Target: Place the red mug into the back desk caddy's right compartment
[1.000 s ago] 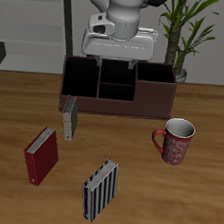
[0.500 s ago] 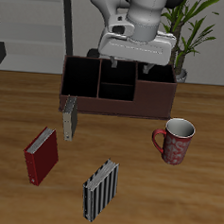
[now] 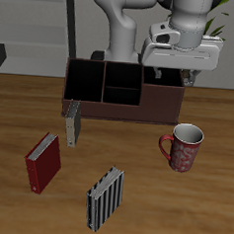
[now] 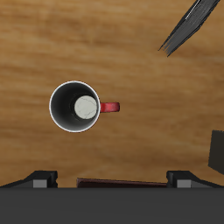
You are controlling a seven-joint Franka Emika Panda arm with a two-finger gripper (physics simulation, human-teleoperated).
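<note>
The red mug (image 3: 183, 146) stands upright on the table in front of the back desk caddy (image 3: 103, 88), handle toward the caddy's middle. In the wrist view the mug (image 4: 74, 106) shows from straight above, white inside. My gripper (image 3: 173, 72) hangs open and empty high above the caddy's right compartment (image 3: 162, 96), farther back than the mug and well above it. In the wrist view my gripper (image 4: 112, 178) has its two fingers (image 4: 39, 180) spread wide, with the caddy's rim (image 4: 114, 183) between them.
A grey book (image 3: 73, 124) stands just in front of the caddy. A red book (image 3: 43, 163) and a striped book (image 3: 104, 198) stand nearer the table's front edge; the striped book (image 4: 189, 24) also shows in the wrist view. A potted plant (image 3: 199, 36) stands behind the caddy.
My gripper has swung sideways from above the caddy's middle to above its end by the plant, closer to the mug. Mug, books and caddy have not moved.
</note>
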